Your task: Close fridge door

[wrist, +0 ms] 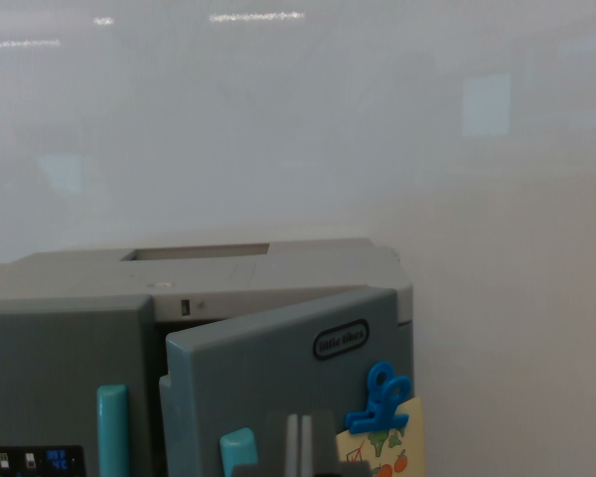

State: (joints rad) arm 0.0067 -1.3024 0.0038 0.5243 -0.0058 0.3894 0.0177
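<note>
While ajar, fridge door [278, 388] sits just above jaws.

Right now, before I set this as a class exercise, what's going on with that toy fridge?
A robot arm's wrist camera faces a grey toy fridge standing against a white wall. The right-hand door is ajar, swung out towards the camera, with a dark gap beside it. The left door looks shut. A blue clip holds a picture card on the open door. The gripper is just visible at the bottom edge, close to that door; the door is not yet closed.
</note>
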